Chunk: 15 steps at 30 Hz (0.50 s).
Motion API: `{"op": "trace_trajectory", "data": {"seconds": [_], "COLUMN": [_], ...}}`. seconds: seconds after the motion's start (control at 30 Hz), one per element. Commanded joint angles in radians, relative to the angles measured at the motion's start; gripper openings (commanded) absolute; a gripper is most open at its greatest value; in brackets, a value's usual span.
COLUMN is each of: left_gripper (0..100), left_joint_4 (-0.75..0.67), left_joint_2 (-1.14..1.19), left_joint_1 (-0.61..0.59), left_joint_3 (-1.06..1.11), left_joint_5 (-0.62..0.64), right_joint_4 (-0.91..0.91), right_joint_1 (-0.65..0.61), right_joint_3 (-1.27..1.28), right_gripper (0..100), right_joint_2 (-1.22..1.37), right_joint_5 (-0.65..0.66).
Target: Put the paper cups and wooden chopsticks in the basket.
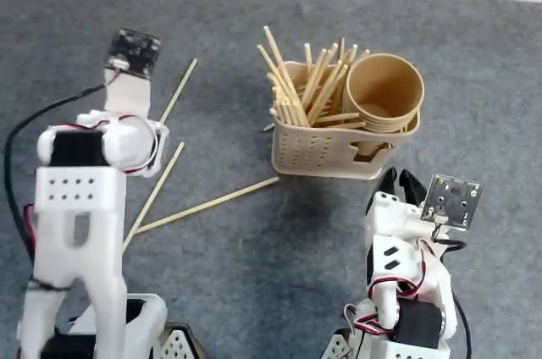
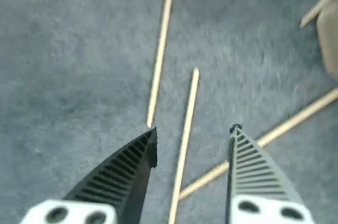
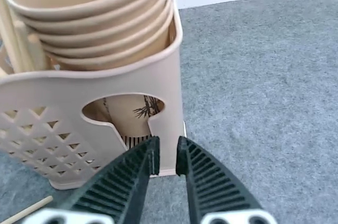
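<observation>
The beige basket (image 1: 326, 156) holds a stack of paper cups (image 1: 383, 92) and a bundle of wooden chopsticks (image 1: 305, 84). Three loose chopsticks lie on the grey mat to its left: one far (image 1: 178, 92), one in the middle (image 1: 157, 190), one slanting toward the basket (image 1: 207, 204). My left gripper (image 2: 194, 130) hangs open above the mat, its fingers on either side of the middle chopstick (image 2: 189, 108). The far chopstick (image 2: 161, 44) ends near one fingertip. My right gripper (image 3: 167, 155) sits shut and empty just in front of the basket's handle cut-out (image 3: 124, 110).
The slanting chopstick (image 2: 285, 129) passes under my left gripper's other finger. A grey mat (image 1: 254, 291) covers the table, with open room between the two arms and to the right of the basket. A pale wall edge runs along the back.
</observation>
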Motion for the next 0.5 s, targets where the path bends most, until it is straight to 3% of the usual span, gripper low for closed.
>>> {"op": "trace_trajectory", "data": {"seconds": [0.0, 0.47], "left_gripper": [20, 14], "left_joint_4": [0.002, 0.008], "left_joint_2": [0.124, 0.799], "left_joint_1": [-0.013, -0.016], "left_joint_3": [-0.012, -0.375], "left_joint_5": [-0.055, -0.118], "right_joint_4": [-0.025, -0.025], "right_joint_1": [-0.004, -0.004], "right_joint_3": [-0.007, -0.007], "right_gripper": [7.0, 7.0], "right_joint_2": [-0.004, -0.004], "right_joint_5": [0.015, 0.015]}}
